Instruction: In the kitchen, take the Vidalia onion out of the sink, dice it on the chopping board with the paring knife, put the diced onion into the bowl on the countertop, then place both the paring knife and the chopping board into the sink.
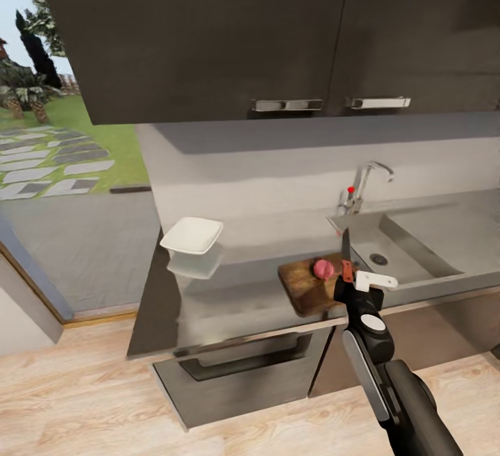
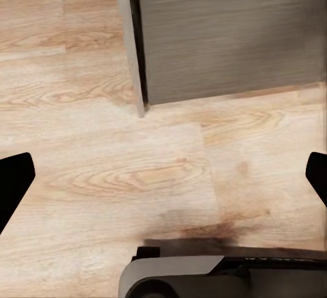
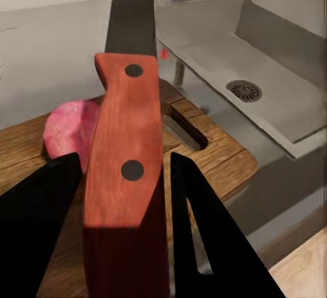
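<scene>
Along the far wall of a kitchen runs a long grey reflective counter (image 1: 236,289), with dark cabinet fronts below it and dark wall cabinets (image 1: 208,32) with bar handles above. Pale wooden flooring (image 1: 76,400) lies in front, and at the left a tall window looks onto grass, stepping stones and trees.

A shallow white bowl (image 1: 192,235) sits on the counter towards the window end. Towards the other end lies the brown chopping board (image 1: 309,282), its handle slot next to the sink (image 1: 396,251). The pinkish onion (image 1: 323,269) rests on the board. The steel sink has a round drain, a flat drainboard beyond it and a chrome tap (image 1: 362,188) with a red dot at its back edge.

The right pincer (image 1: 349,277) is closed around the reddish handle of the paring knife (image 1: 346,256), which it holds above the board just beside the onion, dark blade pointing towards the wall.

In the left wrist view, the left pincer (image 2: 163,182) hangs wide apart over the wooden floor, gripping nothing, near a grey cabinet corner (image 2: 139,73).
</scene>
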{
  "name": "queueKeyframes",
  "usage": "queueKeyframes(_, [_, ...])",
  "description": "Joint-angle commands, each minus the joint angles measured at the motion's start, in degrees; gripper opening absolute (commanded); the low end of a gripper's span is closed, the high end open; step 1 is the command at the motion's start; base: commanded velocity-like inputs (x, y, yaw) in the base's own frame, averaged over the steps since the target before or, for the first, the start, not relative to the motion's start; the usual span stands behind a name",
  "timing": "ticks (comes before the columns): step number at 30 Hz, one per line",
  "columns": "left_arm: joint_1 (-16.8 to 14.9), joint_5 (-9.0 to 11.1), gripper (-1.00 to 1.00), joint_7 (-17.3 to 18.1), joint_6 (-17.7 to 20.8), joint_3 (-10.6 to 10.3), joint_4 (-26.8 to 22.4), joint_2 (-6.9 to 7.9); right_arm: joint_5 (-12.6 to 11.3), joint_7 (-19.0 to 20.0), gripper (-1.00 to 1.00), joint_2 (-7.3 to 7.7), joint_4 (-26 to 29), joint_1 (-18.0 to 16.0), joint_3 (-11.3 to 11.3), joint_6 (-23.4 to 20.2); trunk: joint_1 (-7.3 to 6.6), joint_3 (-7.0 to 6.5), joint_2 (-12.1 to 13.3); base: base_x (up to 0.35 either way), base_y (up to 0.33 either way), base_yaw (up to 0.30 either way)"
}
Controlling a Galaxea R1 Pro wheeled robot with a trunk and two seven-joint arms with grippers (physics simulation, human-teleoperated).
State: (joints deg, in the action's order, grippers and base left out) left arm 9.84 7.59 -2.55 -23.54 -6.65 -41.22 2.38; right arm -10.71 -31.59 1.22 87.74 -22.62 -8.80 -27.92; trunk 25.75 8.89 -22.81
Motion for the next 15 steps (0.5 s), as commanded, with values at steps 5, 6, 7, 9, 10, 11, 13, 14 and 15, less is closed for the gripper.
queueKeyframes(5, [0.0, 0.59, 1.0, -0.27, -0.1, -0.38, -0.09, 0.09, -0.25, -0.79, -1.0, 0.25, 0.82, -0.06, -1.63, -0.31, 0.04, 0.07, -0.11, 0.0, -0.058, 0.0])
queueKeyframes(6, [0.0, 0.59, 1.0, -0.27, -0.1, -0.38, -0.09, 0.09, -0.18, -0.82, -1.0, 0.27, 1.0, -0.06, -1.83, -0.34, 0.04, 0.07, -0.11, 0.0, -0.012, 0.0])
queueKeyframes(7, [0.0, 0.59, 1.0, -0.27, -0.1, -0.38, -0.09, 0.09, 0.14, -0.89, -1.0, 0.31, 1.3, -0.06, -2.33, -0.4, 0.04, 0.07, -0.11, 0.0, -0.008, 0.0])
queueKeyframes(9, [0.0, 0.59, 1.0, -0.27, -0.1, -0.38, -0.09, 0.09, 2.44, -1.04, -1.0, 0.34, 1.94, -0.06, -4.27, -0.5, 0.04, 0.07, -0.11, 0.0, -0.003, 0.0])
queueKeyframes(10, [0.0, 0.59, 1.0, -0.27, -0.1, -0.38, -0.09, 0.09, 3.83, -1.06, -1.0, 0.29, 2.15, -0.06, -5.16, -0.52, 0.04, 0.07, -0.11, 0.0, -0.002, 0.0])
queueKeyframes(11, [0.0, 0.59, 1.0, -0.27, -0.1, -0.38, -0.09, 0.09, 5.26, -1.08, -1.0, 0.22, 2.29, -0.06, -6.01, -0.53, 0.04, 0.07, -0.11, 0.0, -0.001, 0.0])
queueKeyframes(13, [0.0, 0.59, 1.0, -0.27, -0.1, -0.38, -0.09, 0.09, 7.31, -1.1, -1.0, 0.13, 2.43, -0.06, -7.07, -0.6, 0.04, 0.07, -0.11, 0.0, -0.008, 0.012])
queueKeyframes(14, [0.0, 0.59, 1.0, -0.27, -0.1, -0.38, -0.09, 0.09, 7.84, -1.1, -1.0, 0.09, 2.46, -0.06, -7.34, -0.61, 0.04, 0.07, -0.11, 0.0, -0.048, 0.099])
queueKeyframes(15, [0.0, 0.59, 1.0, -0.27, -0.1, -0.38, -0.09, 0.09, 8.18, -1.1, -1.0, 0.06, 2.49, -0.06, -7.51, -0.62, 0.04, 0.07, -0.11, 0.0, -0.089, 0.166])
